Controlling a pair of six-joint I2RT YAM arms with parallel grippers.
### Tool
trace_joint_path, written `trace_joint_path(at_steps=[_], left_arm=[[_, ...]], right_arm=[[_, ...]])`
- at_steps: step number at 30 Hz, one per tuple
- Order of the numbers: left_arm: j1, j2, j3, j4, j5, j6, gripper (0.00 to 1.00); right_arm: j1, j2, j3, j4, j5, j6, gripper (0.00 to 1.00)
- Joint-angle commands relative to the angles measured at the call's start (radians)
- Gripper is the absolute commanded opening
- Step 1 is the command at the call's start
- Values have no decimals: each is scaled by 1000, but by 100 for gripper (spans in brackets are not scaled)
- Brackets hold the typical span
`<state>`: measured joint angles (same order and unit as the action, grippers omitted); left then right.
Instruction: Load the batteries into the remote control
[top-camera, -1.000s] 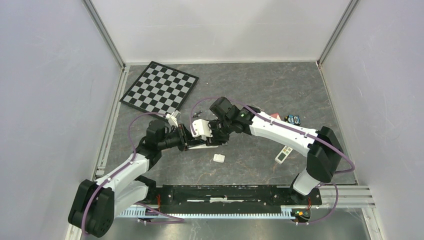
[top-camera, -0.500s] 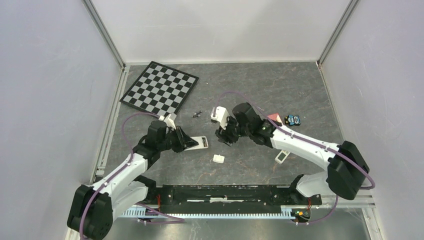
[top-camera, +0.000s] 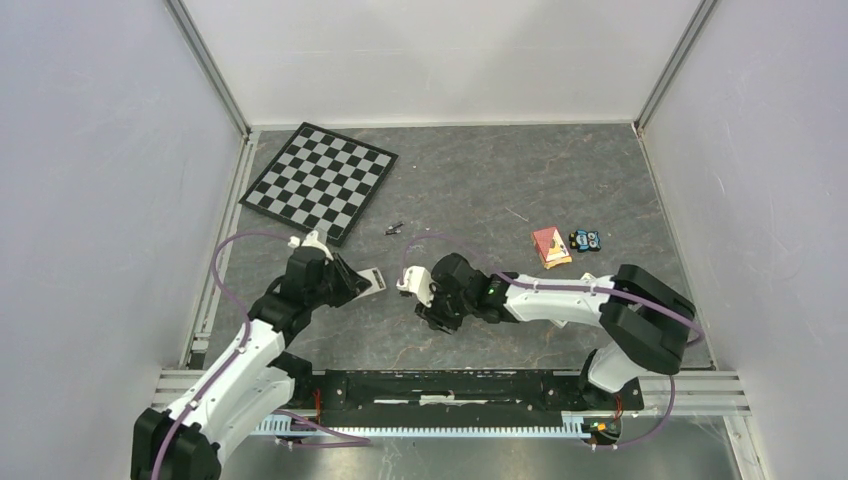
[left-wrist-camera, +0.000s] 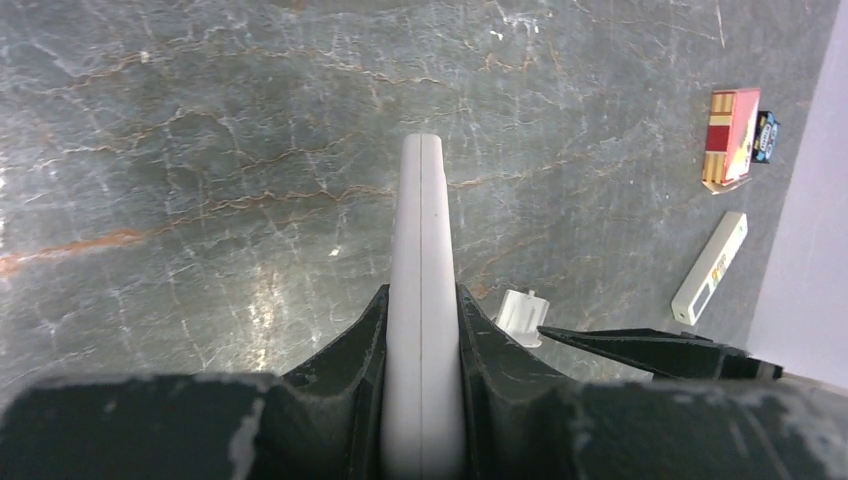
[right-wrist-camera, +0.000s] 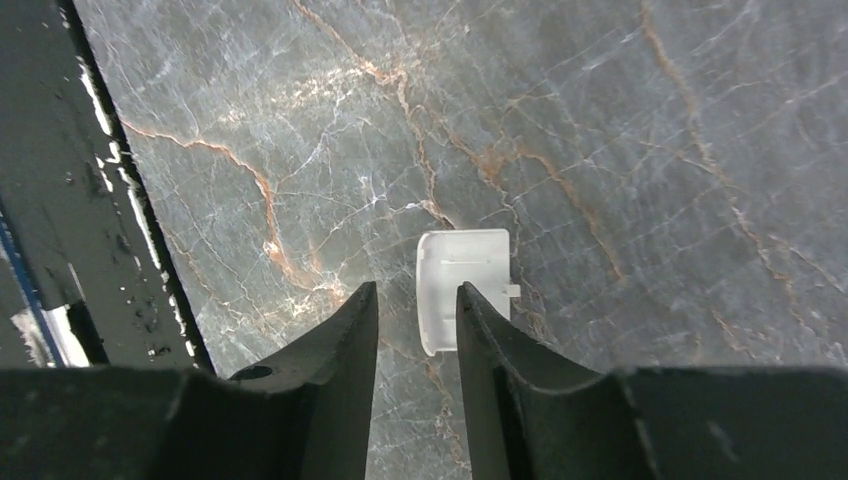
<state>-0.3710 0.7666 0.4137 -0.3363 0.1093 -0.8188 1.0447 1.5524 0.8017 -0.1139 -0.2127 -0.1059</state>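
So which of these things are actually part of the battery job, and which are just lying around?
Part of the job: remote control, held by the left gripper; small white cover on the table under the right gripper; batteries, probably the tiny dark bits by the checkerboard.
Just lying about: checkerboard; red box; small blue-black item; slim white remote.

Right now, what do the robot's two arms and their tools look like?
The left arm and right arm have white shells with bulky black joints; a purple cable loops along each. The left tool and right tool each end in two black tapered fingers.
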Motion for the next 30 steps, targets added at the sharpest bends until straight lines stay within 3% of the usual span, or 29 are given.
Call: trace_joint_path(at_steps=[1,7,15,17,24,30], left_arm=[[0,-23,48,-45,-75,10,2],[-1,-40,51,-57,-89,12,2],[-1,-58,53,-67,-84,18,2],[0,-64,52,-70,-83,19,2],[-1,-86,29,-16,-19,31,2],[-1,-50,-24,181,198,14,2]], right_arm=[[30,48,45,38,49,26,37],[44,81,56,18,62,30,31],[53,131,79,-37,134,66,11],[54,133,82,-49,166,92,0],[51,104,108,-57,246,214,0],[-37,4,99,-13,220,398,0]])
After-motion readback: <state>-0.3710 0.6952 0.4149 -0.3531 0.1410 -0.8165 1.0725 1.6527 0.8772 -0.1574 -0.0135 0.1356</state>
